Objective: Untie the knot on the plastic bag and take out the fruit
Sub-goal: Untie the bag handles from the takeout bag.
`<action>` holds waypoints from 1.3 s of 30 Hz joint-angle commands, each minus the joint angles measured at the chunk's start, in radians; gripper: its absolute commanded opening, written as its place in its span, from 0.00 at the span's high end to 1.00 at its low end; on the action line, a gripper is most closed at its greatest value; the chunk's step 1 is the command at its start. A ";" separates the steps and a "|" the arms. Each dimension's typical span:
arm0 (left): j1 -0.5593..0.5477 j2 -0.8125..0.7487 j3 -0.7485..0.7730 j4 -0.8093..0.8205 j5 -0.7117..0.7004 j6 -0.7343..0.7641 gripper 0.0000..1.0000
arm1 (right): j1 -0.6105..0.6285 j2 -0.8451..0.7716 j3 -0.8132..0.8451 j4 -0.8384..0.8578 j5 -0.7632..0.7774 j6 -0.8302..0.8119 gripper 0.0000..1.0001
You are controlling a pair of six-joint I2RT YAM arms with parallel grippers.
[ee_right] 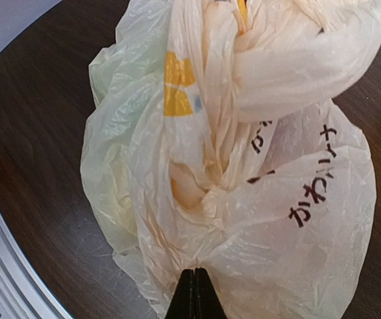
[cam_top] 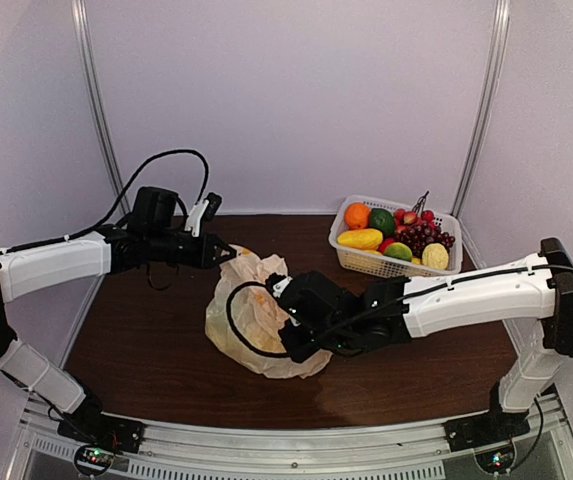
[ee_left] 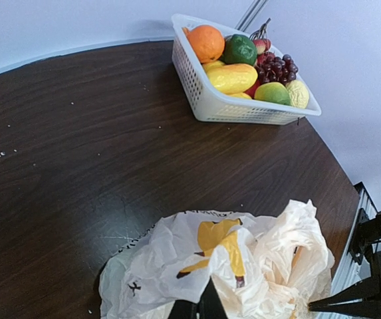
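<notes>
Dark brown wood-grain table (cam_top: 146, 340), pale walls on three sides. Two white-and-black arms come in from the near rail: left arm (cam_top: 51, 262) bends in from the left, right arm (cam_top: 476, 293) stretches across from the right. Mid-table sits the thin, crinkly, translucent cream plastic bag (cam_top: 261, 318), slumped and bulging, with yellow-orange marks and black printed characters. Its contents can't be made out through the film. At the far right corner, well apart from the bag, stands a white lattice plastic basket (cam_top: 366, 262), full. In it: a long yellow mango (cam_top: 360, 239), a dark purple grape bunch (cam_top: 426, 238), a round orange fruit (cam_top: 357, 215), a round dark green fruit (cam_top: 382, 221), a light green piece (cam_top: 398, 251) and a pale yellow piece (cam_top: 435, 256) along its near side. A thin black cable (cam_top: 229, 315) from the right arm loops over the bag's left half. The knot (ee_right: 290, 66), a fat twisted bunch of the bag's own cream handles, sits tied at the top of the bag, with crumpled plastic spreading out beside it. Left gripper (ee_left: 210, 304): fingers pressed together, nipping plastic at the bag's far-left edge, just below a yellow mark. Right gripper (ee_right: 193, 292): jaws fully together, pinching a fold of the bag's side below the knot, with creases running to the tips.
</notes>
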 commanded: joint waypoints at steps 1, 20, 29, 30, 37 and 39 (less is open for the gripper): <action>0.017 -0.020 0.011 0.019 -0.029 0.015 1.00 | 0.003 -0.042 -0.066 0.007 -0.024 0.043 1.00; 0.022 -0.006 0.010 0.024 -0.001 0.014 1.00 | 0.041 -0.063 0.066 -0.063 0.052 -0.052 0.51; 0.022 -0.007 0.010 0.026 0.001 0.014 1.00 | 0.041 0.064 0.168 -0.113 0.116 -0.108 0.35; 0.022 -0.007 0.010 0.025 0.001 0.014 1.00 | 0.041 0.073 0.173 -0.119 0.130 -0.110 0.33; 0.022 -0.004 0.010 0.026 0.006 0.012 1.00 | 0.040 0.120 0.194 -0.151 0.237 -0.122 0.27; 0.022 -0.002 0.010 0.027 0.005 0.012 1.00 | 0.039 0.126 0.195 -0.151 0.252 -0.123 0.29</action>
